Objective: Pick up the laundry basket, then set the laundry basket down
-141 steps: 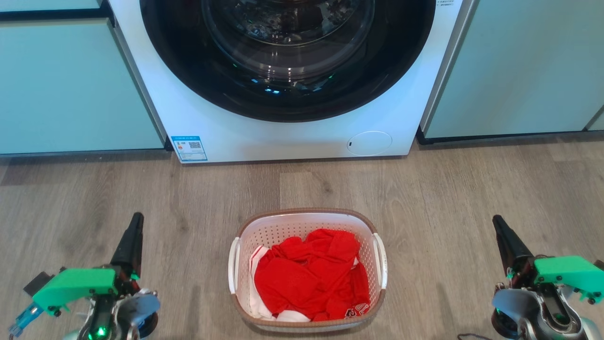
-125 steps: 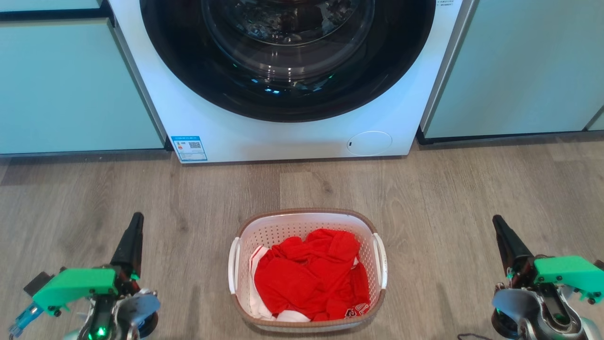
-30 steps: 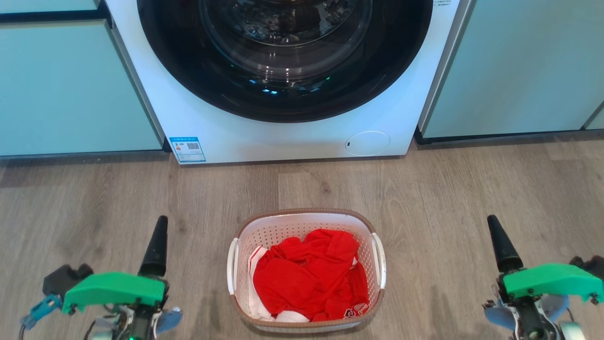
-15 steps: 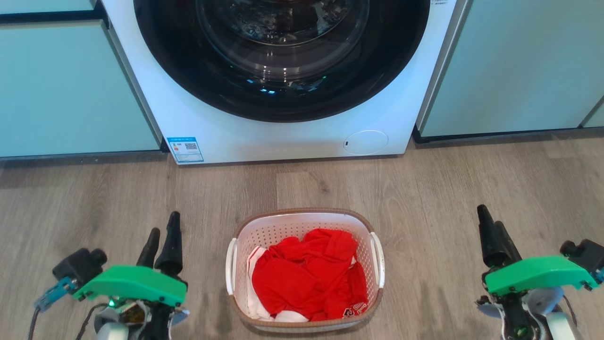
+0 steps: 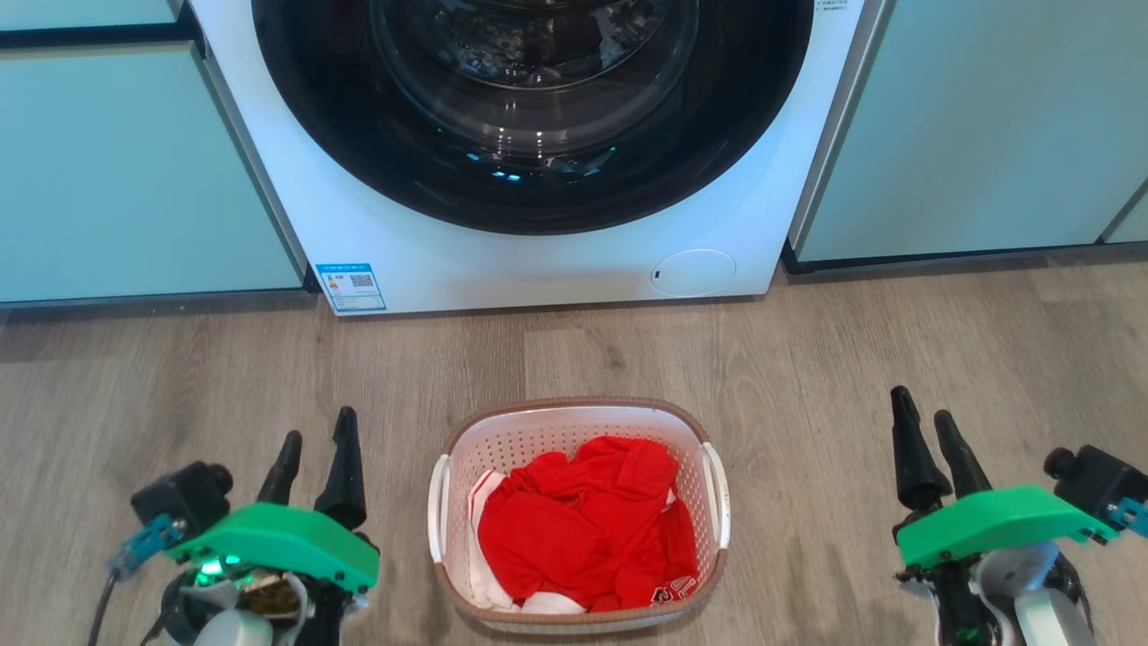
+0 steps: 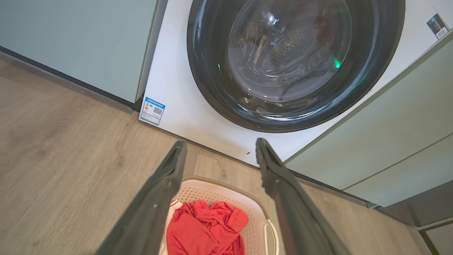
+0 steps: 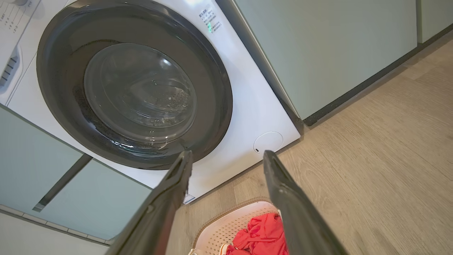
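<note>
Head view: the laundry basket [image 5: 574, 432] sits ungripped on the floor [image 5: 807, 359] before the washing machine [image 5: 502, 260]; left gripper [image 5: 318, 429] and right gripper [image 5: 921, 408], both spread and empty, stand about as far from that machine, wide to either side; approach step judged, next reaching its side handles [image 5: 717, 493]

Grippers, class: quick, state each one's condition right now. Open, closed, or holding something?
Left gripper: open, holding nothing.
Right gripper: open, holding nothing.

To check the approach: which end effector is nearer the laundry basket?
The left end effector: its gap to the laundry basket is clearly smaller than that of the right end effector.
</note>
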